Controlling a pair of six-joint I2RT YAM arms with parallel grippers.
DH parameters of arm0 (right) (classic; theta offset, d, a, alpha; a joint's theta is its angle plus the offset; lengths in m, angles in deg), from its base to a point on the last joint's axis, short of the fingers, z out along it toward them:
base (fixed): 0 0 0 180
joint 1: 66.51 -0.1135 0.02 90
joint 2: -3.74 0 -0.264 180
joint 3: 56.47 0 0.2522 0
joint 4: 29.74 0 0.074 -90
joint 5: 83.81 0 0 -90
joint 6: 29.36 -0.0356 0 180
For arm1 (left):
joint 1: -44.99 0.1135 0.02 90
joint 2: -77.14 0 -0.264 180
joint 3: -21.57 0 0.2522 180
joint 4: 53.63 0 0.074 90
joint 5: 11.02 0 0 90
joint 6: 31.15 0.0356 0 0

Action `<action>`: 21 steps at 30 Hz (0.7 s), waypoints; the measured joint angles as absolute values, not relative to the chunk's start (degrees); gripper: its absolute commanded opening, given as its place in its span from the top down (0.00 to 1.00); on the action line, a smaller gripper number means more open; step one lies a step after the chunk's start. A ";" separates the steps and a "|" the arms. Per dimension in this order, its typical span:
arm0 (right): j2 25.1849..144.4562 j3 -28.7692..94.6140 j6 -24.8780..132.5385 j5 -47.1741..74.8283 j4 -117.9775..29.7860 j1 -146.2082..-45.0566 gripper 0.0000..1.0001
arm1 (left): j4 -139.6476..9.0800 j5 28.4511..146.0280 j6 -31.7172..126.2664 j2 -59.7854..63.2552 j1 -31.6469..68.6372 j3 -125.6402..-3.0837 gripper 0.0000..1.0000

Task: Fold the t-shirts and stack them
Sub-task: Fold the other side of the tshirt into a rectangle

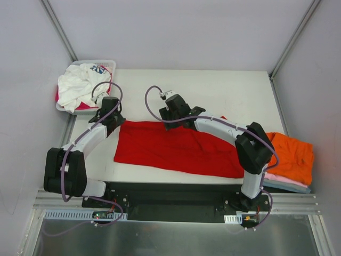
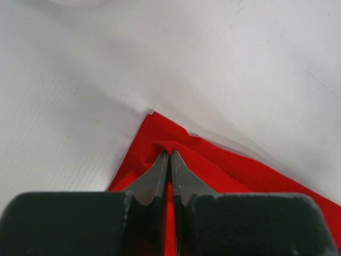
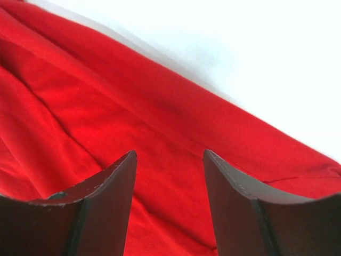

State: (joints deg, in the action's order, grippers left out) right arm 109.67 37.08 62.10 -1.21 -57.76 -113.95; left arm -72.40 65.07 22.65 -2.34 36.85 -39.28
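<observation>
A bright red t-shirt [image 1: 176, 148] lies spread across the middle of the table. My left gripper [image 1: 114, 120] is shut on a pinch of its far left corner [image 2: 168, 144], the cloth bunched between the fingertips. My right gripper [image 1: 181, 116] hangs open just above the shirt's far edge [image 3: 176, 114], nothing between its fingers [image 3: 114, 178]. A folded orange t-shirt [image 1: 292, 154] lies on top of a pink one [image 1: 285, 180] and a light blue-grey one [image 1: 290, 187] at the right edge. A white printed t-shirt [image 1: 80, 85] sits in the basket.
A white slotted basket [image 1: 109, 65] stands at the far left corner, with magenta cloth [image 1: 57, 96] under the white shirt. Grey enclosure walls stand around the white table [image 1: 224, 90]. The arm bases sit on a black rail at the near edge.
</observation>
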 measured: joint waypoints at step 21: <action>119.22 42.76 59.32 0.78 -59.34 -113.73 0.48 | -76.16 61.77 20.70 5.42 37.31 -27.92 0.32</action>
State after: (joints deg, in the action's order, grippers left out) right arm 119.22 42.76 59.32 0.78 -59.34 -113.73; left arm -76.16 61.77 20.70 5.42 37.31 -27.92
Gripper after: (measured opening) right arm 0.497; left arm 0.490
